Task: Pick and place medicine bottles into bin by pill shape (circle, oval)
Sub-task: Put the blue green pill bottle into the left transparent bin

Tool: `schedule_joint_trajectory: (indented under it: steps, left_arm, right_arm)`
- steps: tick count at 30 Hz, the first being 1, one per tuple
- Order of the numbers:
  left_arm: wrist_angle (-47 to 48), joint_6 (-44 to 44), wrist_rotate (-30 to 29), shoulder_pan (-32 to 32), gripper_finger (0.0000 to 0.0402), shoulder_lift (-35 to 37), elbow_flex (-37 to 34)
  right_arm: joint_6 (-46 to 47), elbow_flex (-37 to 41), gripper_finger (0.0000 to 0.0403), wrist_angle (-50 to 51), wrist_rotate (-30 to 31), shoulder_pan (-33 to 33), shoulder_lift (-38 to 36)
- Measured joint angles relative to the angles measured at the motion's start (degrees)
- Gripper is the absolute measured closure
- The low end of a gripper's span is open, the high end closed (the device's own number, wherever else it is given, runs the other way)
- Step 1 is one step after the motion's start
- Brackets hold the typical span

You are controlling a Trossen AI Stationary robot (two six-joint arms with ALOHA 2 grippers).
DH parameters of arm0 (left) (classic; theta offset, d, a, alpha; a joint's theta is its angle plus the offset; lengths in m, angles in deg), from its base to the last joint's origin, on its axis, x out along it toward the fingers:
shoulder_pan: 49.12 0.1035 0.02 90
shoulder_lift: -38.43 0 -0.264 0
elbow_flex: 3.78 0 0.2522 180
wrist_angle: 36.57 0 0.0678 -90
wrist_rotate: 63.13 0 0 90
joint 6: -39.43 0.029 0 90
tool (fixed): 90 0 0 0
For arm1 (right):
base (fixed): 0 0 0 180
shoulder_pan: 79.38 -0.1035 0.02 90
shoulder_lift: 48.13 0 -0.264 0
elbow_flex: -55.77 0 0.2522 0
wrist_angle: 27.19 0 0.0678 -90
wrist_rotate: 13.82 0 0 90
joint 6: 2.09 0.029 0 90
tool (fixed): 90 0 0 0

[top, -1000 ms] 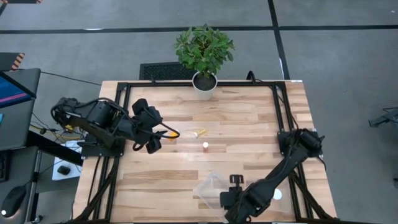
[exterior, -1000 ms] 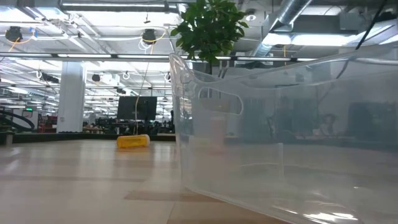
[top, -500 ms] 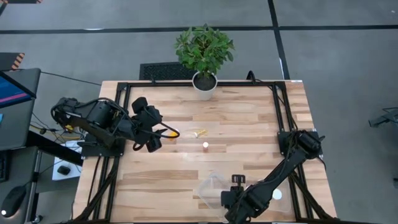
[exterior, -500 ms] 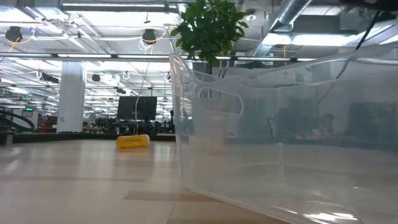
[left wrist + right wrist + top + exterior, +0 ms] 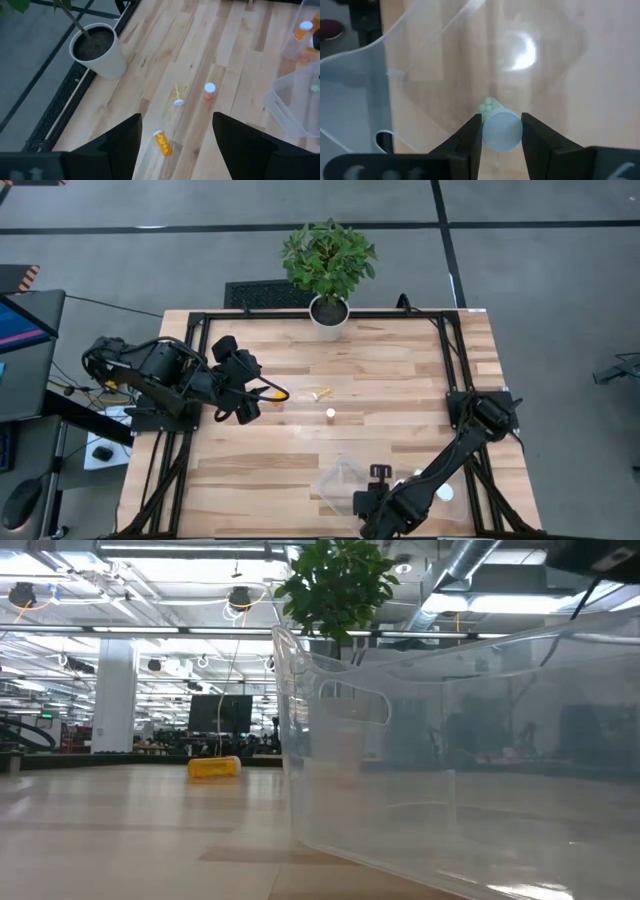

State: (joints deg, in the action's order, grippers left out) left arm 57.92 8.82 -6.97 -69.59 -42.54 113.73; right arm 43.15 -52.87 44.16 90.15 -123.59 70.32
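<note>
Table: light wood table (image 5: 400, 380) in a black frame; wide bare boards from the centre out to 3 o'clock and along the 6 o'clock side at left.
Plant: potted plant (image 5: 328, 310) at the 12 o'clock edge, white pot touching the frame rail.
Left gripper: left gripper (image 5: 244, 390) over the 9 o'clock side, fingers (image 5: 115, 145) spread wide with nothing between them.
Right gripper: right gripper (image 5: 501, 132) at the 6 o'clock edge over the bin, fingers closed on a pale capped bottle (image 5: 502, 131), greenish pills showing behind its cap.
Bin: clear bin (image 5: 345, 480) at 6 o'clock, near the front edge; in the low view its wall (image 5: 400, 740) fills the right half of the frame.
Loose bottles: yellowish bottle (image 5: 177, 94) lying near the centre; small capped bottle (image 5: 209, 90) upright just beside it toward 6 o'clock; amber bottle (image 5: 162, 142) lying toward 9 o'clock, near the left gripper.
Other bottles: an orange one with white cap (image 5: 303, 30) stands in a clear container, cut off at the frame edge.
Hard to make out: pill shapes in the loose bottles; bin contents behind the right arm in the high view.
</note>
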Motion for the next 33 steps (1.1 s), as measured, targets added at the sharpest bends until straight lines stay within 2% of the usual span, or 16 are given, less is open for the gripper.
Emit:
schedule_joint_trajectory:
  steps: [17,27,33]
  left_arm:
    - [0.0,-0.1,0.0,0.0,0.0164,0.0,0.0]
    - [0.0,-0.3,0.2,0.0,0.0164,0.0,0.0]
    - [0.0,-0.2,2.5,0.0,0.0164,0.0,0.0]
  right_arm:
    - [-0.6,-0.1,0.0268,2.0,-0.6,0.1,0.5]
    - [-2.7,-0.3,0.0194,1.8,-1.1,0.2,0.5]
    - [-3.8,-2.4,0.0174,2.2,-1.2,0.5,0.5]
